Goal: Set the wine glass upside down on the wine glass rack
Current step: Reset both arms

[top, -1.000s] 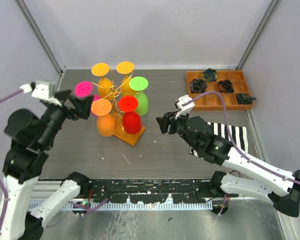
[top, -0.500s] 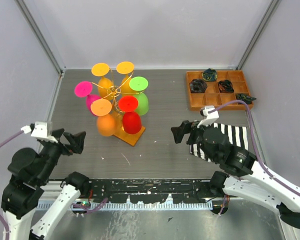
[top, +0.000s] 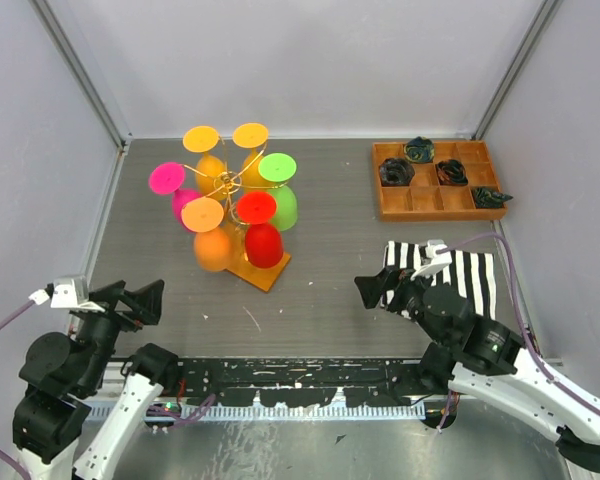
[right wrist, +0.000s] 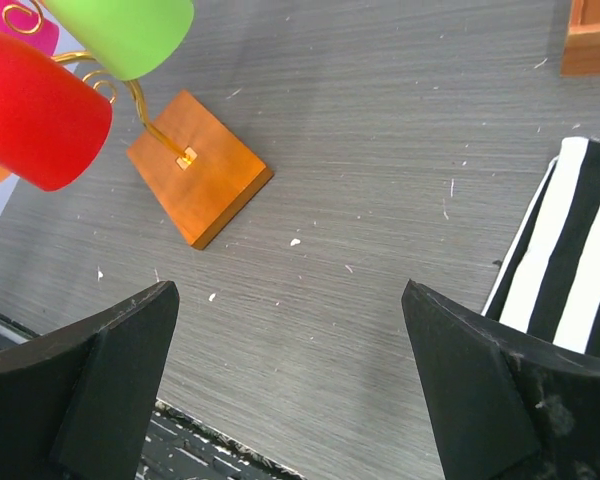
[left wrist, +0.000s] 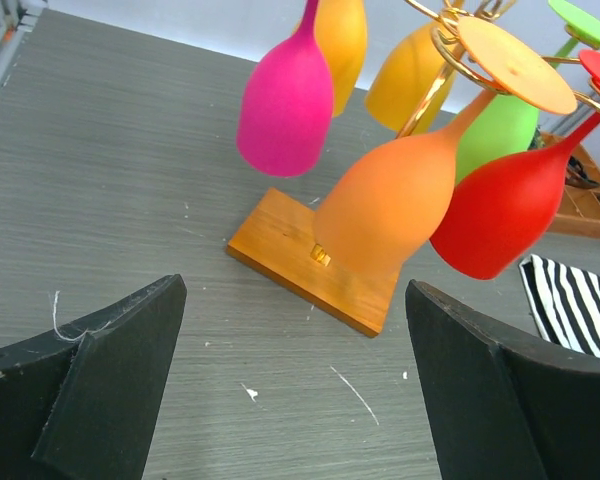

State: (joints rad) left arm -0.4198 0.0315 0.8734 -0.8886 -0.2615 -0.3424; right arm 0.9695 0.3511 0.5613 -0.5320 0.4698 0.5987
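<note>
Hovering with my left gripper (top: 140, 299) and right gripper (top: 372, 290) both spread wide, empty, well apart from the wine glass rack (top: 263, 270), where six wine glasses (top: 263, 243) hang upside down

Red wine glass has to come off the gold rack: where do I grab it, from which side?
Grip the red wine glass by its bowl: it hangs mouth-down below the gold wire rack, its stem caught in a scroll arm. Come from the near right with the right hand; the orange glass crowds its left.
</note>
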